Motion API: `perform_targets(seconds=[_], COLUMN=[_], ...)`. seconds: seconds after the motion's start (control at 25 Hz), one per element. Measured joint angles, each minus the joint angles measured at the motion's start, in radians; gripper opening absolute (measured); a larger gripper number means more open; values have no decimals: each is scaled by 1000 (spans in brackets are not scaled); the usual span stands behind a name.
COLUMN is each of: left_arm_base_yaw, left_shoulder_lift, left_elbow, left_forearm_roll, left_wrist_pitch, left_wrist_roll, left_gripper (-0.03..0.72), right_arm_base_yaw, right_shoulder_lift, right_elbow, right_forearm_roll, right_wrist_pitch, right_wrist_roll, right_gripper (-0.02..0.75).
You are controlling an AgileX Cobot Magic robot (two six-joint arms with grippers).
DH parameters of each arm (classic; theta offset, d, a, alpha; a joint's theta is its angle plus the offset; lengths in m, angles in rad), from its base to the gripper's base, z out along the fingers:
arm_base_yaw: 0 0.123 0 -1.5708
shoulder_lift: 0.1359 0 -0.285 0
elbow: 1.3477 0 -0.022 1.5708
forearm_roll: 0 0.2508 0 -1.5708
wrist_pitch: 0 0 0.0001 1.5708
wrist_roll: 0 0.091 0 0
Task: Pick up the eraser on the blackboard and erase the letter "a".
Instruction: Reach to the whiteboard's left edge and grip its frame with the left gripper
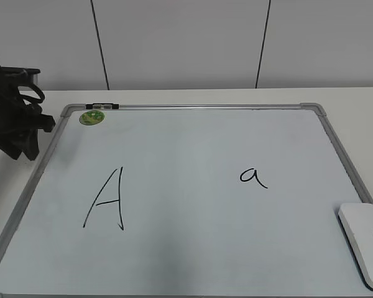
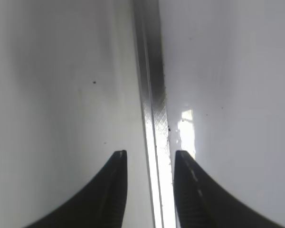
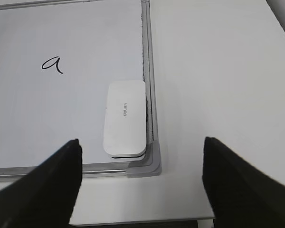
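Observation:
The eraser [image 1: 363,239] is a white glossy block lying flat in the near right corner of the blackboard [image 1: 186,143]. The small handwritten letter "a" [image 1: 253,177] is on the board's right half, left of and beyond the eraser. In the right wrist view, my right gripper [image 3: 141,140] is open wide and empty, hovering over the table just in front of the board's corner, with the eraser [image 3: 125,116] ahead between the jaws and the letter "a" [image 3: 52,64] further left. My left gripper [image 2: 150,154] is open and empty over the board's grey frame [image 2: 154,95].
A tall capital "A" [image 1: 107,200] is drawn on the board's left half. A round green magnet [image 1: 92,117] sits at the far left corner. The left arm [image 1: 12,118] is beside the board's left edge. White table lies right of the board [image 3: 218,71].

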State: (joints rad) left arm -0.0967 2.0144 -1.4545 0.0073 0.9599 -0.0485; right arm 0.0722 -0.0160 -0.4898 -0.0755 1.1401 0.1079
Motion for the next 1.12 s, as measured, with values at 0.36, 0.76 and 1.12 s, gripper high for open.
perform_targets(seconds=[0.36, 0.76, 1.12], left_arm_base_yaw=[0, 22, 23], left_shoulder_lift=[80, 123, 130], left_elbow=[-13, -20, -24], left_forearm_roll=[0, -27, -52], left_wrist_pitch=[-2, -21, -17], left_wrist_roll=[-8, -20, -20], left_gripper=[242, 243, 137], right_arm_base_yaw=[0, 0, 0], right_shoulder_lift=[0, 0, 0], right_elbow=[0, 0, 0], right_forearm_roll=[0, 0, 0], right_wrist_pitch=[0, 0, 0], right_wrist_roll=[0, 0, 0], right_gripper=[587, 587, 587])
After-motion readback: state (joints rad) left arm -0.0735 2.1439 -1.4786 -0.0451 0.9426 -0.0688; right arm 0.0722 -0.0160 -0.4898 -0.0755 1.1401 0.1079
